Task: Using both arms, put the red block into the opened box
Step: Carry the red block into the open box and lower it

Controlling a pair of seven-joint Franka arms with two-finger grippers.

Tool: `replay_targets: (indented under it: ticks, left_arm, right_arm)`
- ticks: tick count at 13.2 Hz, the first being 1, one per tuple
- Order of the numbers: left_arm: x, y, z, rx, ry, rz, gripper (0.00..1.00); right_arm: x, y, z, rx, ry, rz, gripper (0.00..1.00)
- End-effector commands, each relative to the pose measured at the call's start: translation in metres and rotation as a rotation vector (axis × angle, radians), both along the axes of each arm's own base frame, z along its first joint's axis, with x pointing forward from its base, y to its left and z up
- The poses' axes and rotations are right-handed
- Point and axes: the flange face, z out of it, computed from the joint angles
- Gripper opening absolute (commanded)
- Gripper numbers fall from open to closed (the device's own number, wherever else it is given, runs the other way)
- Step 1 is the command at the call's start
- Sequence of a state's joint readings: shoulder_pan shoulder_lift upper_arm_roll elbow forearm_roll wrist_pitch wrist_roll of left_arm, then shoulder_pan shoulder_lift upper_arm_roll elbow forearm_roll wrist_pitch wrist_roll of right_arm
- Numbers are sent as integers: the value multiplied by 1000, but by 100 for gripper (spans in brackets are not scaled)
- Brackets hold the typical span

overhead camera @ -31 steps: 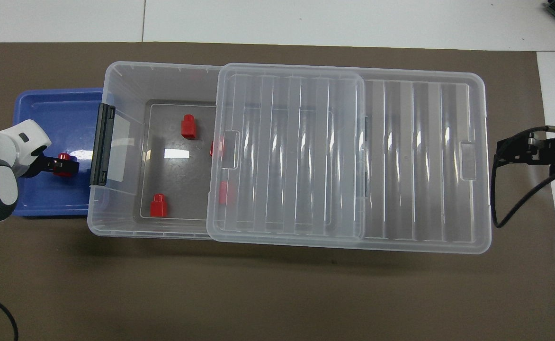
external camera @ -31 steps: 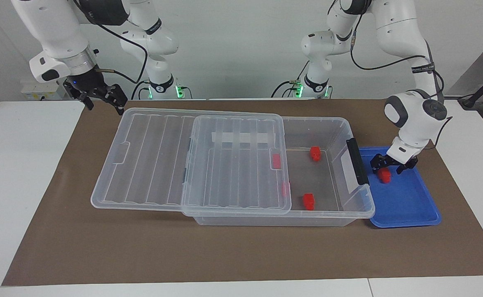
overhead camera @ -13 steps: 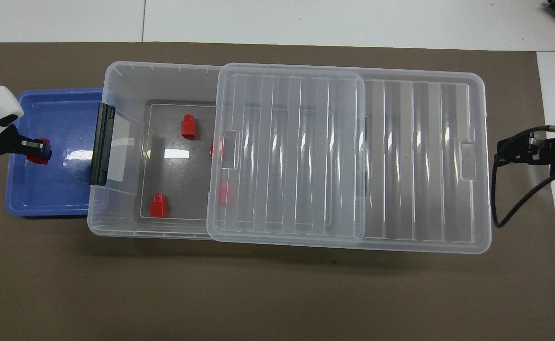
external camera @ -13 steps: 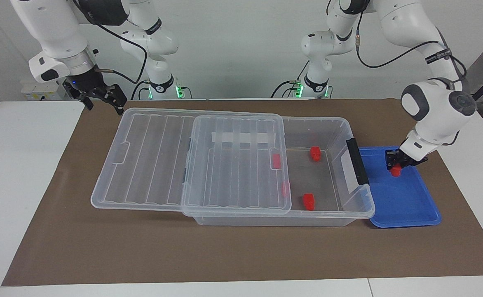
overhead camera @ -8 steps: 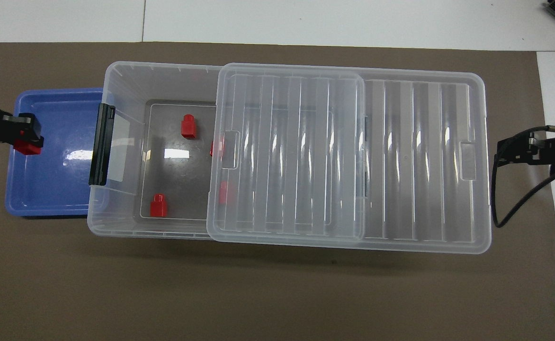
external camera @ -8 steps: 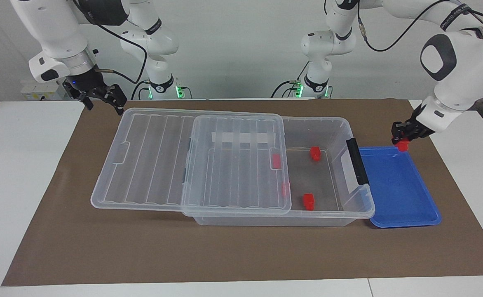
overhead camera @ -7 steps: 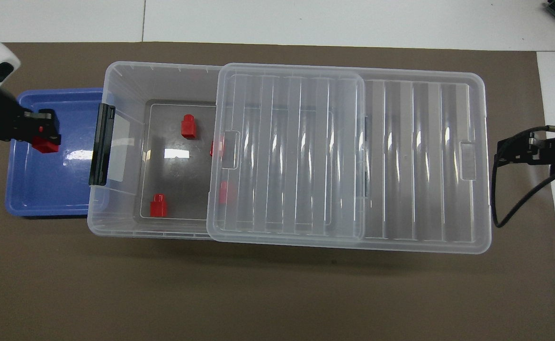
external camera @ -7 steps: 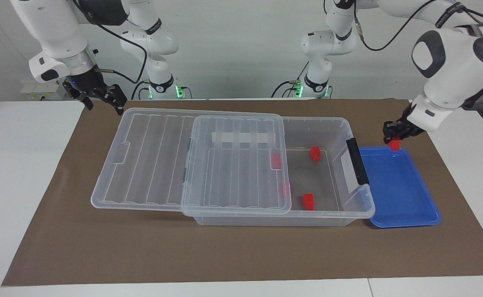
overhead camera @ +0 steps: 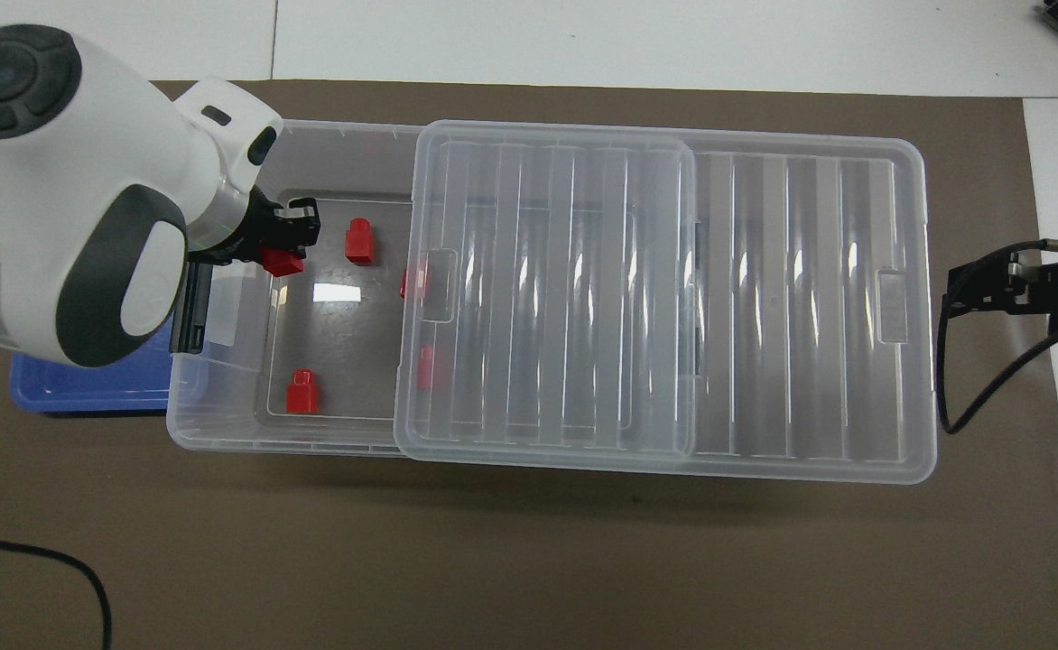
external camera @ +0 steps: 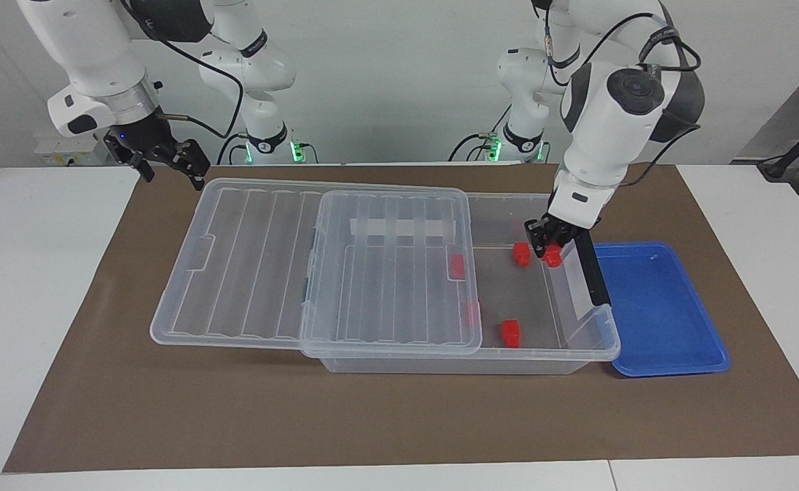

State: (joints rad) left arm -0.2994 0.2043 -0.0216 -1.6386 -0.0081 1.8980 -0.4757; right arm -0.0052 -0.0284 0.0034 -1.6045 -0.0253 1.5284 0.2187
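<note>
My left gripper (external camera: 551,247) is shut on a small red block (external camera: 553,257) and holds it over the open end of the clear box (external camera: 440,365), just inside the wall with the black latch (external camera: 589,266). In the overhead view the left gripper (overhead camera: 287,242) and its red block (overhead camera: 283,263) hang beside another red block (overhead camera: 359,241). The ribbed lid (external camera: 249,259) is slid toward the right arm's end. My right gripper (external camera: 171,169) waits open over the table by the lid's corner, with nothing in it.
Two red blocks (external camera: 521,253) (external camera: 510,332) lie on the box floor, and two more (external camera: 457,266) (external camera: 472,312) show through the lid's edge. A shallow blue tray (external camera: 665,320) lies beside the box at the left arm's end. A brown mat (external camera: 372,423) covers the table.
The left gripper lifted the red block out of the blue tray and carried it over the latch wall to the box's open end. The right arm has not moved.
</note>
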Motion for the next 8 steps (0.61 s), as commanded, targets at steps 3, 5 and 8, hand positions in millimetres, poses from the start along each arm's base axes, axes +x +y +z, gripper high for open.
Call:
replay_targets:
  ticks: [3,5,8]
  left_arm:
    - [-29,7,-72,-13,-54,10,0]
    - [-35,7,-102,9,-78,-16,0]
    - [-46,11,-128,11,-74,-15,0]
  right_arm:
    - [-1,-2,0,17,11,16,100]
    - [-2,-2,1,17,9,16,100]
    - [-2,-2,1,17,9,16,100]
